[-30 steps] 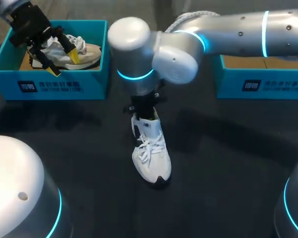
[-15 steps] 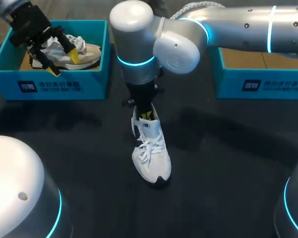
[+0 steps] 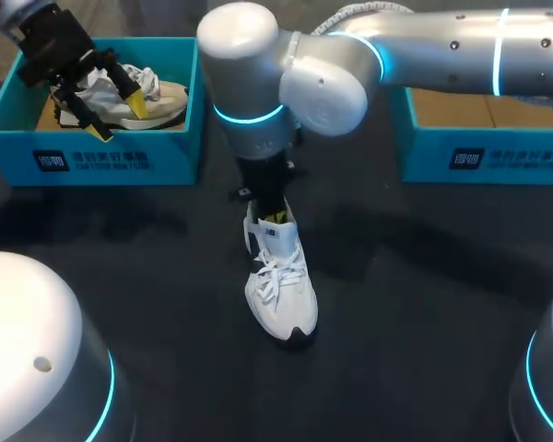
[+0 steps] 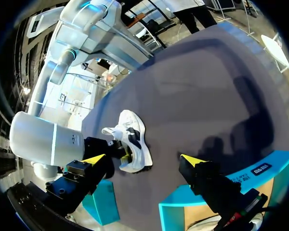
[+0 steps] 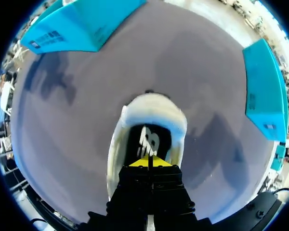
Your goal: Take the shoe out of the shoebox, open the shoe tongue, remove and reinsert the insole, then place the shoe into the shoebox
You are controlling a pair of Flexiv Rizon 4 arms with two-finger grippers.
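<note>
A white laced shoe (image 3: 278, 281) stands on the dark table in the middle, toe toward the near edge. My right gripper (image 3: 274, 217) comes down at its heel opening, shut, yellow tips together just over the insole (image 5: 149, 140) inside the shoe (image 5: 151, 113). I see nothing pinched between the tips. My left gripper (image 3: 119, 119) hangs open above the left teal shoebox (image 3: 92, 158), which holds another pale shoe (image 3: 164, 96). From the left wrist, the white shoe (image 4: 135, 144) lies far ahead of the open gripper (image 4: 143, 159).
A second teal shoebox (image 3: 484, 155) with a brown floor stands at the back right. My right arm's big silver elbow spans the back middle above the shoe. Dark bare table lies on both sides of the shoe.
My right arm's wrist has risen slightly, and its yellow tips now show at the shoe's heel opening. The shoe and my left arm have kept still.
</note>
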